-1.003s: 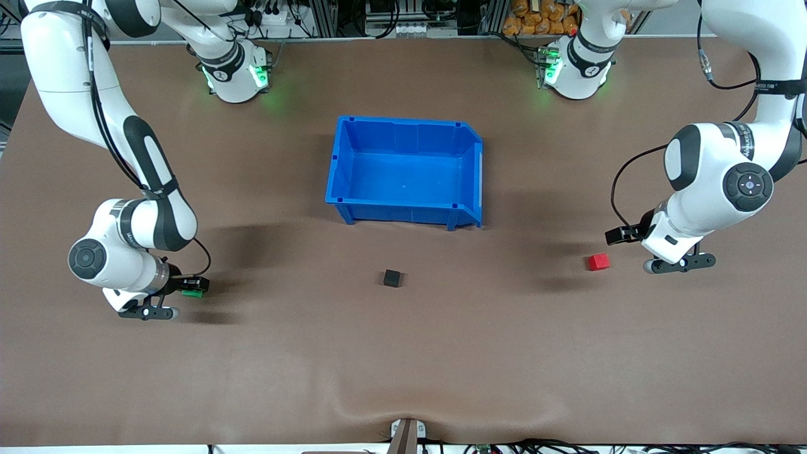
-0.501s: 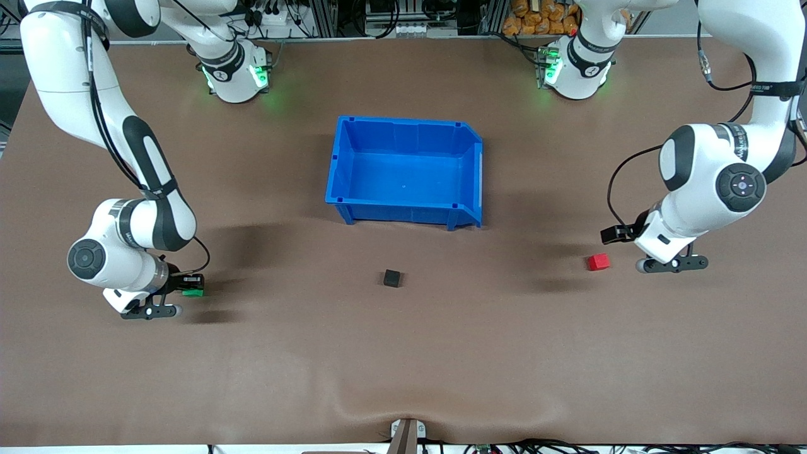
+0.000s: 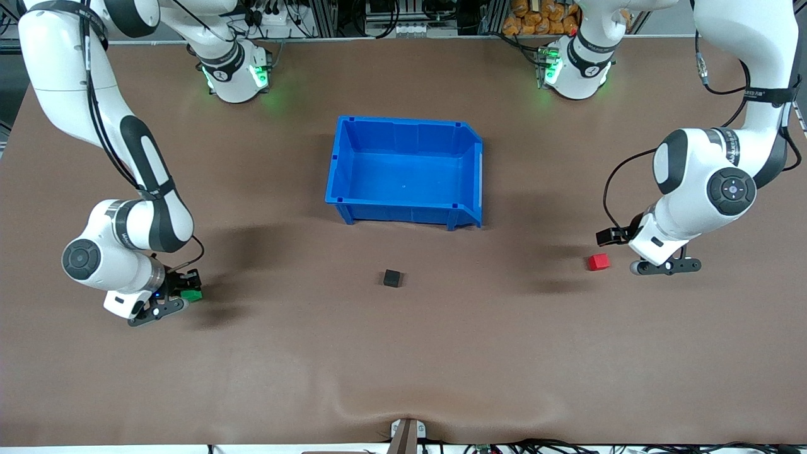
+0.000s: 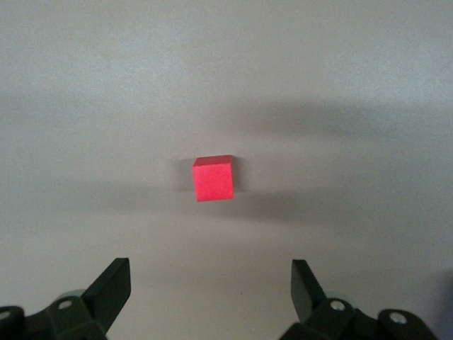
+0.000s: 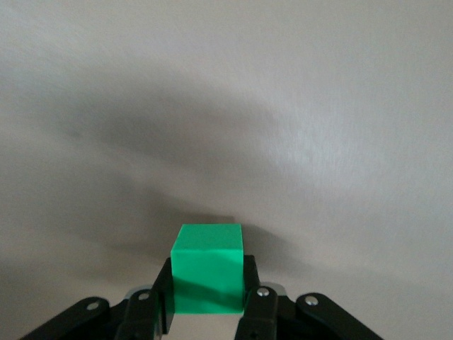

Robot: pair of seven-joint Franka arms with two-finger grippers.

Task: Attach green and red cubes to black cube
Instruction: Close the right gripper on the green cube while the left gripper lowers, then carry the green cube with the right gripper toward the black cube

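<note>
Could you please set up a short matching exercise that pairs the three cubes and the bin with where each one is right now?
Things:
1. green cube
2. red cube
3. black cube
4. blue bin

Places:
A. alone on the table, nearer the front camera than the bin
B. mid-table, between the arms' bases and the black cube
C. clamped in the right gripper
D. on the table, beside the open left gripper

Pairs: 1-C, 2-D, 3-A, 4-B
</note>
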